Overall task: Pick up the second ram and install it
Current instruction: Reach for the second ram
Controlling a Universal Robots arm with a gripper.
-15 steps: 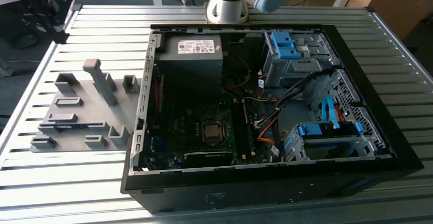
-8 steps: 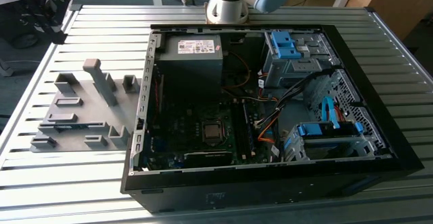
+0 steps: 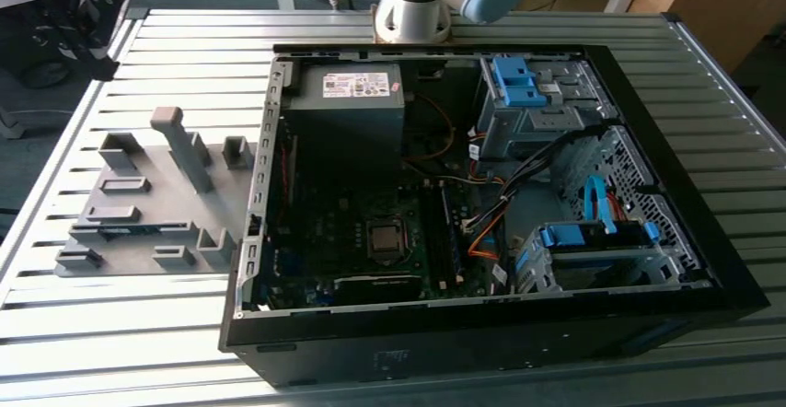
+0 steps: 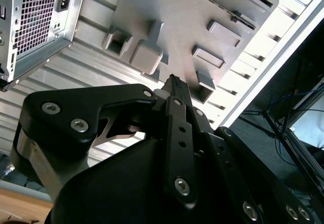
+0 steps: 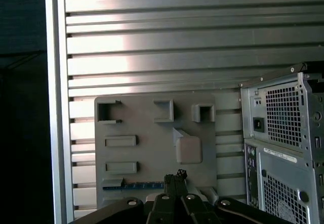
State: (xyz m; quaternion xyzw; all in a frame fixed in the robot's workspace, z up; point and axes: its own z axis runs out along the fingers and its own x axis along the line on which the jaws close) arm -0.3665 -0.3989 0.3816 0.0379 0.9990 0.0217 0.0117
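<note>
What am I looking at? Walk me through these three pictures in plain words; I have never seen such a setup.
The machine is a robot arm mounted at the far edge of a slatted metal table. The exterior view comes from a camera off the arm. It shows an open computer case and, toward the exterior view's left, a grey tray with upright blocks.

The two wrist views come from cameras riding on the arm, looking along its black gripper toward that tray. In the first wrist view a thin green-blue strip, the second ram, lies in the tray, close to the gripper's tip. The gripper appears to hold nothing.
</note>
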